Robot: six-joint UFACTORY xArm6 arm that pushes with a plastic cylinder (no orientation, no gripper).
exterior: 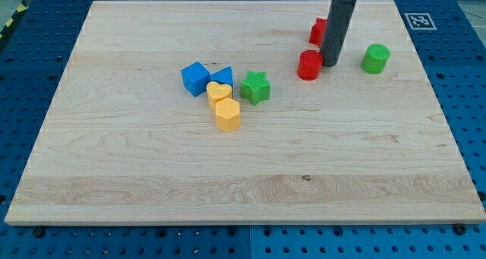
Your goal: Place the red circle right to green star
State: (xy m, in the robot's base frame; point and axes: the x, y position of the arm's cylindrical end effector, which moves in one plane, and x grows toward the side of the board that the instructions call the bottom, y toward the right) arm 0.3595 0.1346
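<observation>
- Pale wooden board [152, 175]: rectangular, lying on a blue perforated table [30, 31]; a small black-and-white marker tag [417, 20] sits at its top-right corner.
- Dark straight rod: comes down from the view's top; my tip [330, 64] rests on the board just at the right edge of the red circle. There is no claw on this arm, so nothing is clenched or grasped; the rod can only push.
- Cluster left of centre: blue cube [194, 78], a second blue block [222, 77] of unclear shape touching it, yellow heart block [219, 92], and another yellow block [227, 115], perhaps a hexagon, below the heart.
- Green star block [255, 86]: at the cluster's right side, close to the blue and yellow pieces.
- Green cylinder block [375, 58]: alone at the view's right, apart from the tip.
- Red circle block [309, 64]: the task's piece, up and to the right of the green star, a clear gap between them.
- Second red block [318, 31]: partly hidden behind the rod, shape not readable.
- Progress, as judged: the circle is already on the star's right but higher and not adjacent; what remains looks like a push leftward and down toward the star's right side.
</observation>
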